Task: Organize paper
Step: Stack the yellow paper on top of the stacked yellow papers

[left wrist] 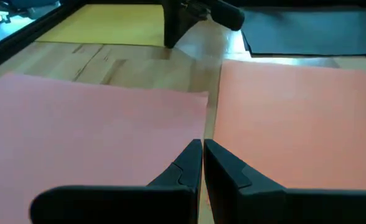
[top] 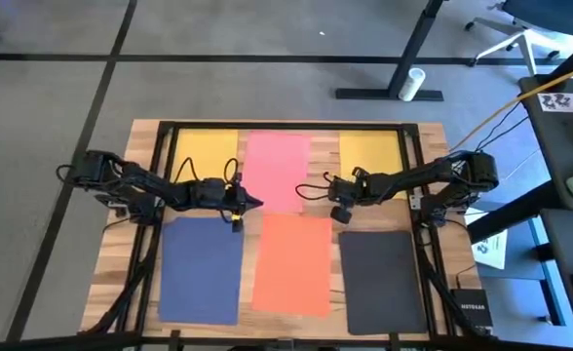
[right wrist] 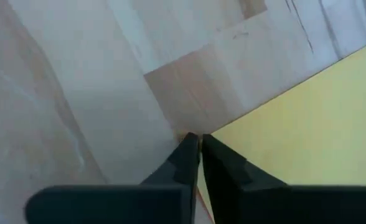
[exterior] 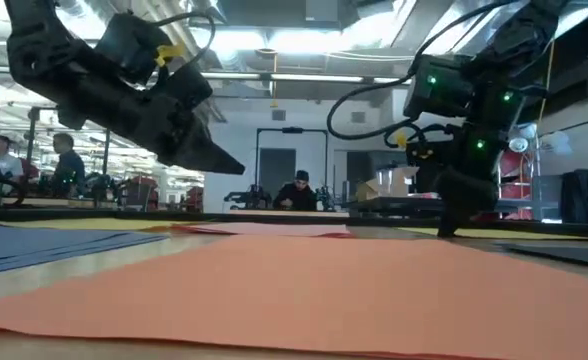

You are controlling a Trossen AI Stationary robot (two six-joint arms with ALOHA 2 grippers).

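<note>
Mid-gather: left gripper pinched shut, empty, over pink sheet; right gripper shut at yellow sheet corner. Next needs sliding together.

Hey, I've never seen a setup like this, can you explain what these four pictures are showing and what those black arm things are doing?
This is a two-armed robot at a wooden table. One picture looks straight down from above, one looks level across the tabletop, and the other two come from cameras on each arm's wrist.

Coloured paper sheets lie flat on the table: two yellow sheets and a pink sheet along the far side, and a navy blue sheet, an orange sheet and a black sheet on the near side.

The left gripper hangs over the pink sheet's near edge, fingers shut and holding nothing. The right gripper, also shut, has its tip down at a corner of the right-hand yellow sheet.

People sit in the room behind.
</note>
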